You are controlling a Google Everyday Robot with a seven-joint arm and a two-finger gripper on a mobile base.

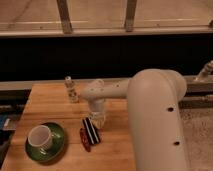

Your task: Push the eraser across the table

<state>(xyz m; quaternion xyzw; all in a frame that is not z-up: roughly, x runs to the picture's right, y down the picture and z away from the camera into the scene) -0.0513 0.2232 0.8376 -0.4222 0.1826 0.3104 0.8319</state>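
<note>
The eraser [91,131], a small black block with two pale stripes, lies on the wooden table [50,107] near the middle, angled front to back. My gripper [99,119] points down at the eraser's far right end, right at it or touching it. The white arm [150,115] reaches in from the right and fills the right side of the view. The small light-blue pad is hidden behind the arm.
A slim red oblong object [85,140] lies just left of the eraser, almost touching it. A white cup [39,136] stands on a green saucer [56,146] at the front left. A small bottle [70,89] stands near the table's far edge.
</note>
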